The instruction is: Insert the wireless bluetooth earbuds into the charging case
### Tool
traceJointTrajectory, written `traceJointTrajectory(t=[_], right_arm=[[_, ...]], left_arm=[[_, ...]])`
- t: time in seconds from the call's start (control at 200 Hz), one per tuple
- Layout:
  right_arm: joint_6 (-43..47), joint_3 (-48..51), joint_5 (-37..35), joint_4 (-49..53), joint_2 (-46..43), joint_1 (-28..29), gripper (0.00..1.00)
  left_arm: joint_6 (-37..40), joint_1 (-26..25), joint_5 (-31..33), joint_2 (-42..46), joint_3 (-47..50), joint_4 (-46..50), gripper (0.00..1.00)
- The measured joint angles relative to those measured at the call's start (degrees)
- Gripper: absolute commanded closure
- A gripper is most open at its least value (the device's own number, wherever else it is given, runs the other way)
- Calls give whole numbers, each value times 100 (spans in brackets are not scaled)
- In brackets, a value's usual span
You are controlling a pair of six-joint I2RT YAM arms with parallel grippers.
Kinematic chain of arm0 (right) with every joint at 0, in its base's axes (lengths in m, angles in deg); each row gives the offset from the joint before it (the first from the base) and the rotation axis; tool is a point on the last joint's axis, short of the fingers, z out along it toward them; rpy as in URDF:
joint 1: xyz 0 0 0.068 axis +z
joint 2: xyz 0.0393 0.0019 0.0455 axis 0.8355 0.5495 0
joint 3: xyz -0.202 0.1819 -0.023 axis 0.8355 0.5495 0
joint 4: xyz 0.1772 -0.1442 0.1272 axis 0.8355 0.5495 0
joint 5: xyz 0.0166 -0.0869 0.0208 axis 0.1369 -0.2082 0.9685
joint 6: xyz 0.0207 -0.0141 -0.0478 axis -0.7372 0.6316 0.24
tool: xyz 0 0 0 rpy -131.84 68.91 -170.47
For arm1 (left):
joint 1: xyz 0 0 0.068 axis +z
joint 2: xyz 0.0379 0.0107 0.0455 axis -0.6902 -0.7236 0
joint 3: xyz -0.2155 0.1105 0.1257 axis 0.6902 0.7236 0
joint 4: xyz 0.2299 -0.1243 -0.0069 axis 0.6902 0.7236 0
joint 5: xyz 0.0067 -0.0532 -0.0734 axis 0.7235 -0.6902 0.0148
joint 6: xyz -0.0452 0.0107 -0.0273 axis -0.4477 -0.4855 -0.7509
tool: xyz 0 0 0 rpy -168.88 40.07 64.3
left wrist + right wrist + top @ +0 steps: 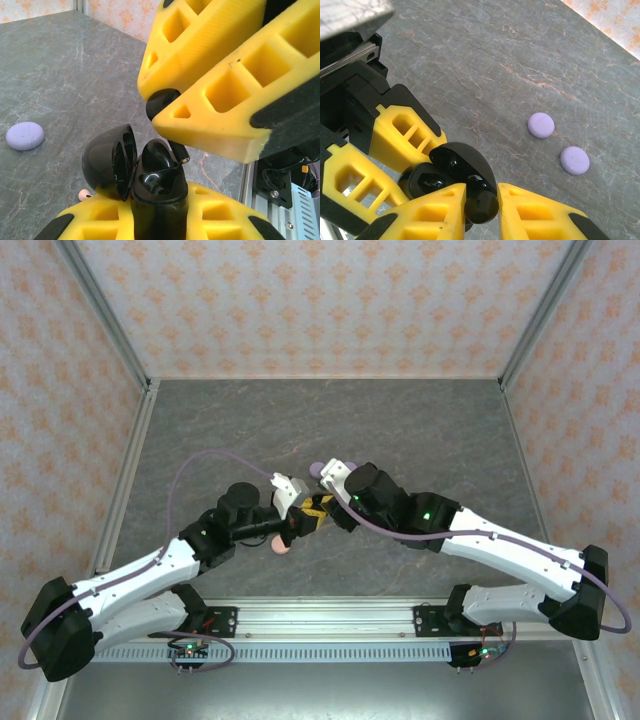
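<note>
My left gripper (158,205) is shut on a black charging case (159,187) and holds it upright. The case's lid (107,160) is swung open to the left. Directly above it, my right gripper (481,202) is shut on a black earbud (482,206). In the left wrist view that earbud's head (162,103) shows between the right fingers (210,120), and its stem tip (181,154) reaches the case's open mouth. I cannot tell if a glossy black shape in the case well is another earbud. Both grippers meet mid-table (312,512).
Two lavender disc cases (541,125) (574,160) lie on the grey stone-patterned table (485,60) beyond the grippers. One lavender disc (25,135) shows to the left, and a small pale pink earbud (84,194) lies on the table by the case. Patterned walls enclose the table.
</note>
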Motion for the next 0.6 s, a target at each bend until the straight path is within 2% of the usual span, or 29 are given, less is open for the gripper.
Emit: traceJointTrajectory(t=[0.601], right_arm=[[275,0,-15,-136,0,0,78]], left_arm=[[-44,0,-227,-92,0,-267,100]])
